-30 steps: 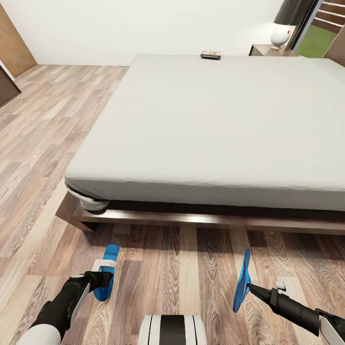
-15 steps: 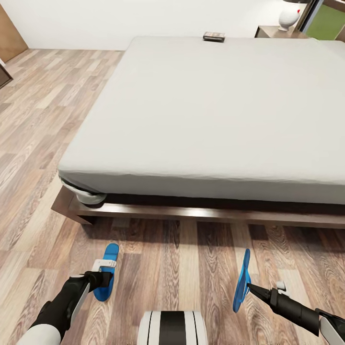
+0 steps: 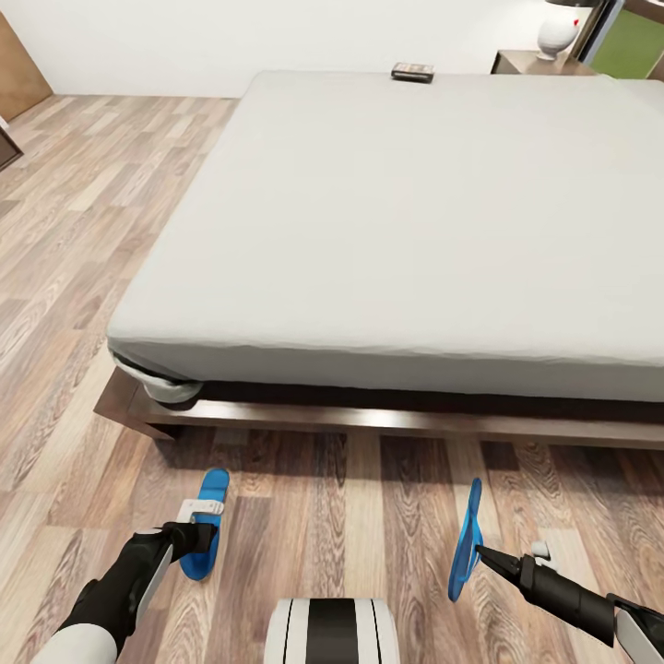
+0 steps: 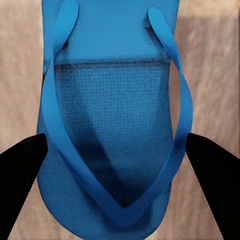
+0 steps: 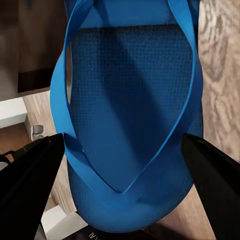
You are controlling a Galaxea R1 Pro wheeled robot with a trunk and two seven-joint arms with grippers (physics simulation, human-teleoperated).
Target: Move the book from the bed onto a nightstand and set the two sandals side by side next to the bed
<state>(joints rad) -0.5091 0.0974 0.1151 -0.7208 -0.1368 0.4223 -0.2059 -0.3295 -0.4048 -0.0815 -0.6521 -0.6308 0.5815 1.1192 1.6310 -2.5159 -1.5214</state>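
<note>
Blue sandals both held off floor near bed: left gripper fingers clamped on one sandal, right gripper on other sandal. Not placed yet. Book on bed's far edge, nightstand beyond; unmoved.

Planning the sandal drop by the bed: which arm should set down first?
Probably left. Its gripper holds its sandal flat, sole toward the floor, near the bed corner. The right gripper holds its sandal on edge, needing a turn first.
</note>
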